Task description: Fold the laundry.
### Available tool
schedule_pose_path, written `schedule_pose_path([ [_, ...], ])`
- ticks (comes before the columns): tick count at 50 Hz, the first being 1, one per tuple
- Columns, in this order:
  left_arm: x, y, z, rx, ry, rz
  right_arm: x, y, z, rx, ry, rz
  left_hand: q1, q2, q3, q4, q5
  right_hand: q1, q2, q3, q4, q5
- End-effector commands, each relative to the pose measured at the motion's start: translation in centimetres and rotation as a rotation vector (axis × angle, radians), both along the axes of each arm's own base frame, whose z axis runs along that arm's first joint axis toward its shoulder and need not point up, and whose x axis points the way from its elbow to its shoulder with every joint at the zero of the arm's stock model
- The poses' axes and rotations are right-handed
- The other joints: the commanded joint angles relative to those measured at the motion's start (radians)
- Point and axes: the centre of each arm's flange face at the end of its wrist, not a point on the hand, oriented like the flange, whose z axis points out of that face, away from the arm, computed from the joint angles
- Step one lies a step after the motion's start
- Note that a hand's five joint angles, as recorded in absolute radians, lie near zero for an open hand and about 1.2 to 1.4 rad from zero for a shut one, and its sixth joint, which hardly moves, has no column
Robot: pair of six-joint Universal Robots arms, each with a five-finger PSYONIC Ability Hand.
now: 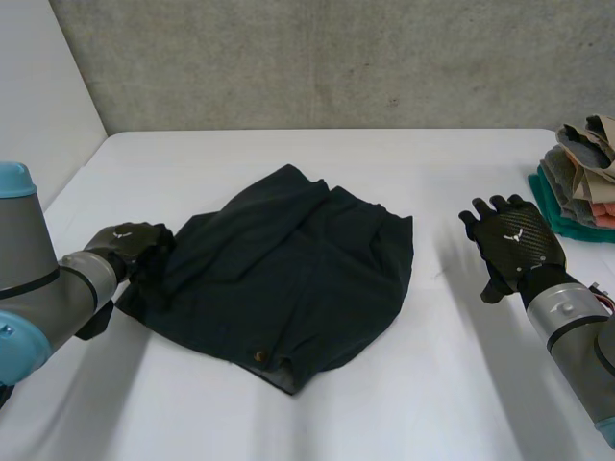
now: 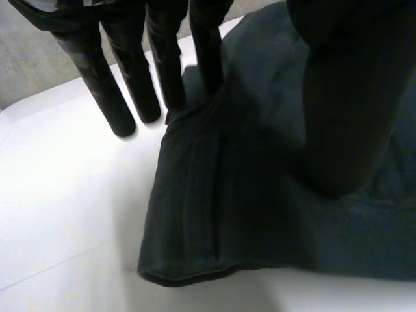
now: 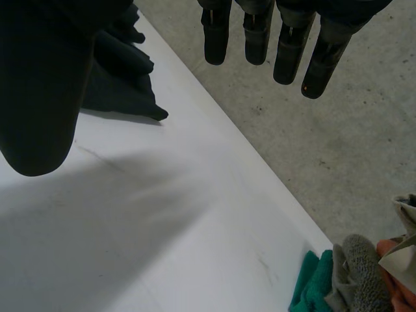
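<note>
Head view: dark shorts (image 1: 288,279) lie crumpled on the white table (image 1: 432,384), their side edge at the left hand (image 1: 125,245). In the left wrist view that hand's fingers (image 2: 162,65) are straight, one fingertip touching the garment's edge, the thumb over the cloth. The right hand (image 1: 514,245) is well apart from the shorts, fingers spread and empty, with a stack of folded laundry (image 1: 581,182) beyond it.
</note>
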Motion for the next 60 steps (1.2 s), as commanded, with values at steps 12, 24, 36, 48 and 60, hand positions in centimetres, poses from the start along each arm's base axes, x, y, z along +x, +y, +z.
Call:
schedule_pose_path([
  [12,0.9,-8.1,6.0,-0.413,0.001,0.116,-0.1,0.2,0.1,0.0,0.002,-0.006,0.928,0.946,0.955,0.952,0.951,-0.027,-0.049,-0.039,-0.065,-0.058],
  [24,-8.4,-2.4,17.4,-0.818,0.214,-0.14,-0.3,0.4,0.6,-0.005,0.003,-0.022,0.928,0.946,0.955,0.952,0.951,-0.027,-0.049,-0.039,-0.065,-0.058],
  [36,-20.3,8.0,13.1,-0.689,0.379,-0.654,-1.7,-0.8,2.4,-0.071,0.003,-0.177,0.928,0.946,0.955,0.952,0.951,-0.027,-0.049,-0.039,-0.065,-0.058],
  [48,-22.3,10.3,8.4,-0.518,0.422,-0.769,-3.7,-2.6,3.2,-0.084,-0.047,-0.268,-0.249,-0.231,-0.221,-0.225,-0.226,-0.027,-0.049,-0.039,-0.065,-0.058],
  [60,-14.9,5.8,11.4,-0.565,0.347,-0.493,-1.5,1.4,4.3,0.184,-0.135,-0.033,-0.229,-0.21,-0.201,-0.204,-0.205,-0.027,-0.049,-0.039,-0.065,-0.058],
])
